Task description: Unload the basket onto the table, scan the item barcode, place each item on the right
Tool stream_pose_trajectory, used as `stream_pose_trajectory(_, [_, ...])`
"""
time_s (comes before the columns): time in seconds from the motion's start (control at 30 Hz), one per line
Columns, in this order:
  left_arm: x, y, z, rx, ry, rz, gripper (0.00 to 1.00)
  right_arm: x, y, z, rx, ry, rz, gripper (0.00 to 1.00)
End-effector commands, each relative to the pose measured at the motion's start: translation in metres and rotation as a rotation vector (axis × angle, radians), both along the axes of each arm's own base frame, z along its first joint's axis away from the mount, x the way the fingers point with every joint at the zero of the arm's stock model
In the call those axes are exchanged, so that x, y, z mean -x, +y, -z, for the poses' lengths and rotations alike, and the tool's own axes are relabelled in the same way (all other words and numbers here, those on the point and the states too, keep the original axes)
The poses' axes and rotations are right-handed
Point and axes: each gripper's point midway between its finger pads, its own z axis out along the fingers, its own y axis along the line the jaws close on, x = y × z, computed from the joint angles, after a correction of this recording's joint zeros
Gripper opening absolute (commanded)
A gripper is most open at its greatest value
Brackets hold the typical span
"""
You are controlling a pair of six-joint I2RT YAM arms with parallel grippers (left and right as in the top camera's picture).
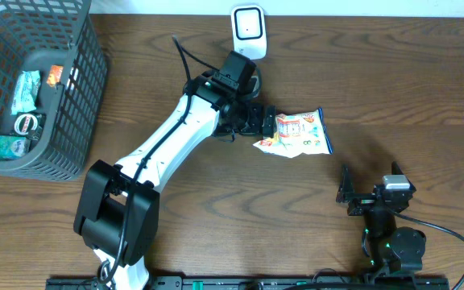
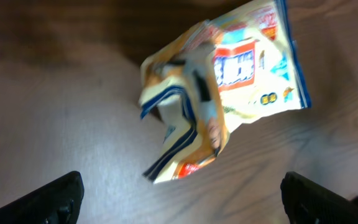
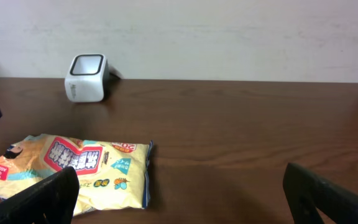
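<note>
The left gripper (image 2: 182, 199) has its 2 fingers spread wide with nothing between them, poised at the crumpled end of the snack bag (image 1: 298, 134). The bag lies loose on the wooden table (image 1: 216, 209), in front of the white scanner (image 1: 248, 31), near it but not touching. The right gripper (image 3: 182, 202) is also wide open and empty at the near right of the table, well apart from the bag and pointing past it, while a grey basket (image 1: 87, 97) holding several small packets stands at the far left.
</note>
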Motion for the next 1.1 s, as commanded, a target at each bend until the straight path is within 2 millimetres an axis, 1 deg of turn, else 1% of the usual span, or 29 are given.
stream_pose_trajectory(0.0, [-0.011, 0.007, -0.003, -0.005, -0.062, 0.051, 1.0, 0.0, 0.0, 0.001, 0.008, 0.001, 0.001, 0.99])
stream_pose_trajectory(0.2, [-0.034, 0.01, -0.01, 0.017, -0.143, 0.021, 1.0, 0.0, 0.0, 0.001, 0.008, 0.001, 0.001, 0.99])
stream_pose_trajectory(0.3, [-0.044, 0.018, -0.009, -0.031, -0.183, -0.009, 1.0, 0.0, 0.0, 0.001, 0.008, 0.001, 0.001, 0.99])
stream_pose_trajectory(0.43, [-0.045, 0.019, -0.002, -0.043, -0.175, -0.012, 0.99, 0.0, 0.0, 0.001, 0.008, 0.001, 0.001, 0.99])
stream_pose_trajectory(0.5, [-0.045, 0.017, 0.005, -0.044, -0.158, -0.011, 0.99, 0.0, 0.0, 0.001, 0.008, 0.001, 0.001, 0.99])
stream_pose_trajectory(0.63, [-0.032, 0.001, 0.023, 0.032, -0.058, 0.036, 0.99, 0.0, 0.0, 0.001, 0.008, 0.001, 0.001, 0.99])
stream_pose_trajectory(0.7, [-0.025, -0.005, 0.04, 0.043, 0.0, 0.047, 0.99, 0.0, 0.0, 0.001, 0.008, 0.001, 0.001, 0.99])
stream_pose_trajectory(0.87, [-0.008, -0.013, 0.085, -0.004, 0.118, 0.041, 0.99, 0.0, 0.0, 0.001, 0.008, 0.001, 0.001, 0.99])
stream_pose_trajectory(0.9, [-0.006, -0.015, 0.09, -0.009, 0.128, 0.046, 0.97, 0.0, 0.0, 0.001, 0.008, 0.001, 0.001, 0.99])
stream_pose_trajectory(0.93, [-0.003, -0.017, 0.096, -0.015, 0.139, 0.052, 0.85, 0.0, 0.0, 0.001, 0.008, 0.001, 0.001, 0.99])
stream_pose_trajectory(1.0, [0.0, -0.019, 0.101, -0.022, 0.149, 0.06, 0.67, 0.0, 0.0, 0.001, 0.008, 0.001, 0.001, 0.99])
stream_pose_trajectory(1.07, [0.002, -0.02, 0.101, -0.024, 0.156, 0.059, 0.49, 0.0, 0.0, 0.001, 0.008, 0.001, 0.001, 0.99])
